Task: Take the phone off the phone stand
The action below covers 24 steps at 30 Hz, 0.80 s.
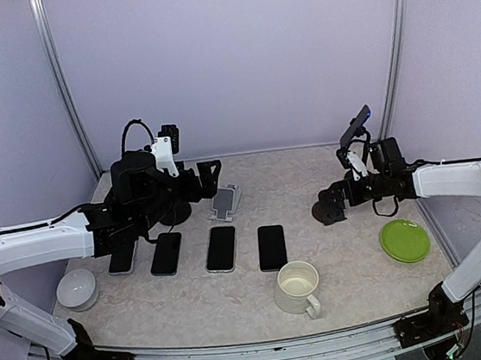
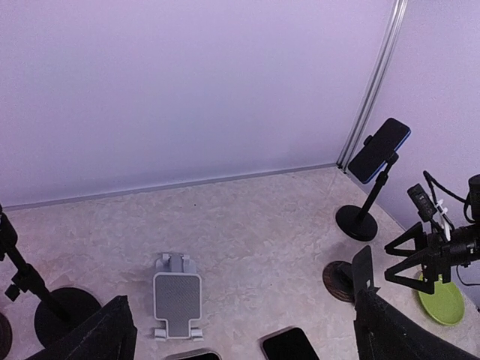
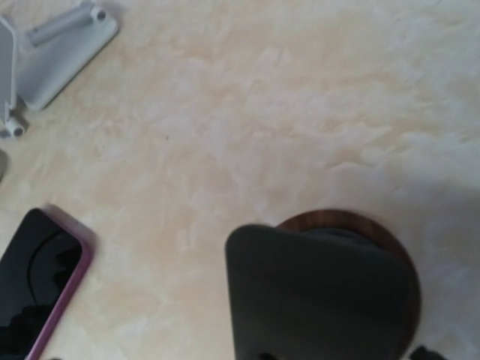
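White bowl [image 1: 76, 288] at the table's 8 o'clock edge, bare inside showing. Left gripper [image 1: 205, 177] hangs spread wide at 11 o'clock, with four flat phones [image 1: 221, 248] just nearside. Bare tabletop [image 1: 292, 178] opens toward 12. Mug [image 1: 296, 287] at 6, pale inside showing. Right gripper [image 1: 329, 206], jaws wide, hovers by a brown disc [image 3: 390, 232]. The phone [image 1: 356, 123] sits tilted on its phone stand [image 2: 360, 217] at 2 o'clock, near the corner post [image 1: 396, 41]. Green plate [image 1: 405, 240] at 4.

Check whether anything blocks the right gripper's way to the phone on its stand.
Nothing visible stands between them. The phone sits high on the black stand, behind the right gripper, which hangs low, jaws open, over a brown disc. It would probably have to rise and swing back to reach the phone.
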{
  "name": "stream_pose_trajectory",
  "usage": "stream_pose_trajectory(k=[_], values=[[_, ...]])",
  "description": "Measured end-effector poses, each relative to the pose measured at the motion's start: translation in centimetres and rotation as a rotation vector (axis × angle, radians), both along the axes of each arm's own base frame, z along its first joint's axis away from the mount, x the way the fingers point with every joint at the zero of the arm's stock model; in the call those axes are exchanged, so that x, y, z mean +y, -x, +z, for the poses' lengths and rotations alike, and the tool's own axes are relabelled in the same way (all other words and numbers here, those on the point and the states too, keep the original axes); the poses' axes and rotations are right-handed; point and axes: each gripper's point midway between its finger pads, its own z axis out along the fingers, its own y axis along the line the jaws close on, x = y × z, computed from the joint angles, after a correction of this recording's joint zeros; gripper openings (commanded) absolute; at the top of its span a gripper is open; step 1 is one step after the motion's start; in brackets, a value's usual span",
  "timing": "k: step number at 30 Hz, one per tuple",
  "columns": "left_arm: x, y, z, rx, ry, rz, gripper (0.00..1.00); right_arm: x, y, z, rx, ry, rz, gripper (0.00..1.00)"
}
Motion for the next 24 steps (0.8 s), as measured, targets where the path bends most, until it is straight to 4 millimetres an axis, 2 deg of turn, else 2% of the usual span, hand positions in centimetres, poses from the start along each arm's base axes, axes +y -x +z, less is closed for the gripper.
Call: stream_pose_trajectory(k=[6,13,18,21,24], values=[[-1.0,-0.1,-0.3,0.011,-0.007,-0.032,0.99,0.4,-0.6,-1.7,0.022,-0.001,0.010,1.00],[-1.5,-0.2,0.7,0.000,0.008,-0.043,0.99,0.5,-1.1,-3.9,0.055,0.016,0.017,1.00],[-1.4,-0.2,0.6,0.003,-0.005,-0.044,0.99,0.8,-2.2,-4.2,0.057,0.020,0.020,0.98],[-1.2,0.0,1.4,-0.010,-0.013,-0.045,0.99,1.0,-2.8,-4.6,0.059,0.023,0.023,0.94],[-0.2,0.5,3.3,-0.039,0.003,-0.041,0.99,0.9,-2.9,-5.2,0.070,0.032,0.018,0.88]])
